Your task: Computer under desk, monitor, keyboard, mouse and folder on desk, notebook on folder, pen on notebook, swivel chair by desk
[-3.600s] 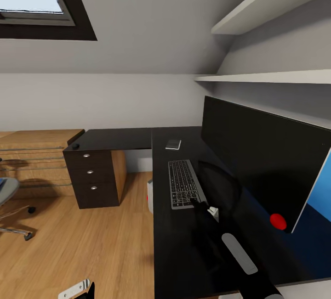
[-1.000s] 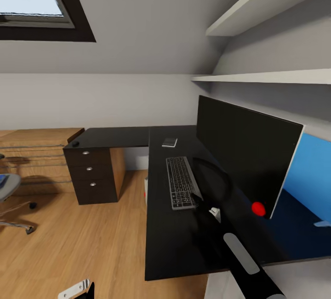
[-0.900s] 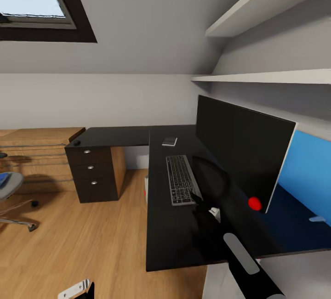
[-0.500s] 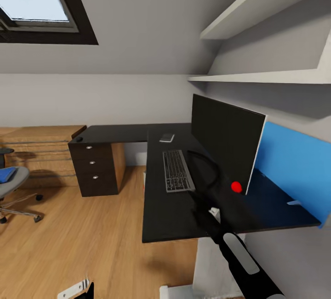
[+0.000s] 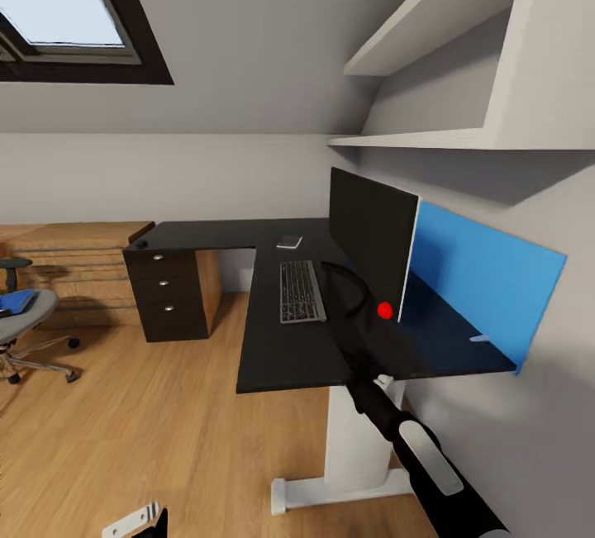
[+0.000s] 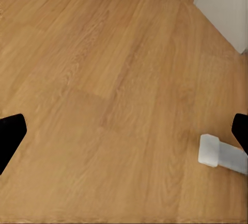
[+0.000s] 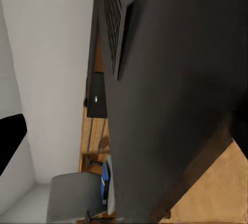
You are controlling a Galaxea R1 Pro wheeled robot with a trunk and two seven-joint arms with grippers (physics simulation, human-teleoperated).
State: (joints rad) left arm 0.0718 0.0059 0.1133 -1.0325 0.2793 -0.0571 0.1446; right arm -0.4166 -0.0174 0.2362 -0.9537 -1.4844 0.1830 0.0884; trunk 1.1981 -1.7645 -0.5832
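Right pincer (image 5: pixel 357 359), state unclear, hangs farther from keyboard (image 5: pixel 299 291) than before.

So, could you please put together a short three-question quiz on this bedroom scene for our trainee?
1. True or false: the keyboard lies on the desk in front of the monitor.
2. Which colour is the flat item on the swivel chair seat? A red, B blue, C green.
3. Fill in: the desk's drawer unit has ___ drawers.

Key: 1 true; 2 B; 3 three.
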